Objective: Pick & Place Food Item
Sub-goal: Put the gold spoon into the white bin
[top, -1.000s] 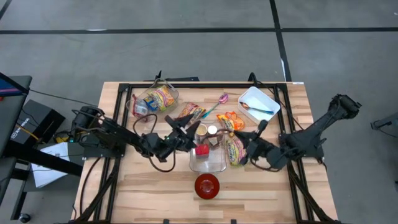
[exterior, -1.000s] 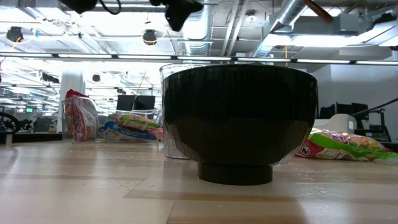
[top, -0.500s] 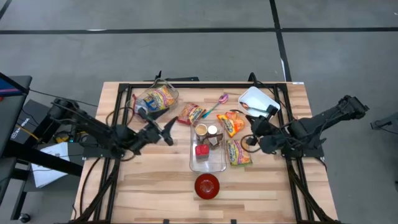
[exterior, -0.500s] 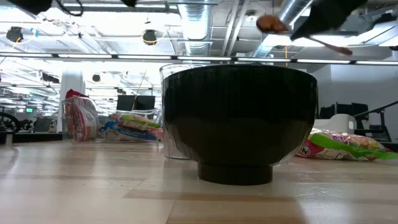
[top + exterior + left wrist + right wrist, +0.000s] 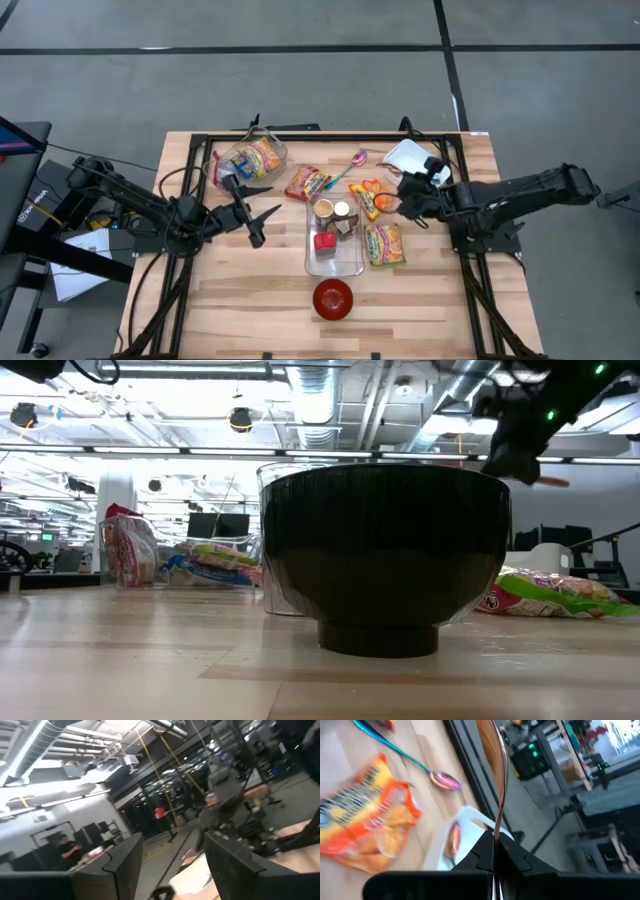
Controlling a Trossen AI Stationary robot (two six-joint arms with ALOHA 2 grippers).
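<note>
A clear container [image 5: 335, 255] holds a red item and brown cups at the table's middle. A dark red bowl [image 5: 333, 298] stands near it; it fills the low view [image 5: 385, 560]. My right gripper [image 5: 398, 200] is over the orange snack packet [image 5: 372, 195], beside the white tray [image 5: 408, 153], and is shut on a thin copper-coloured spoon [image 5: 496, 780]. My left gripper [image 5: 255, 218] is open and empty, left of the container, above the table. My right gripper pinches the spoon's thin handle [image 5: 495, 831] between its two shut fingers. The handle runs on forward past the fingertips and curves out of the wrist view, so its ends do not show. The spoon is lifted clear of the table.
A second spoon [image 5: 452, 837] lies in the white tray [image 5: 470, 817]. An iridescent spoon [image 5: 352, 163], a red packet [image 5: 308, 183], a green packet [image 5: 385, 243] and a clear basket of snacks [image 5: 250, 160] lie around the container. Bare wood shows at the near left.
My left gripper has drawn back from over the container toward the table's left edge. My right gripper has gone from beside the green packet toward the far edge, to the white tray, carrying the spoon.
</note>
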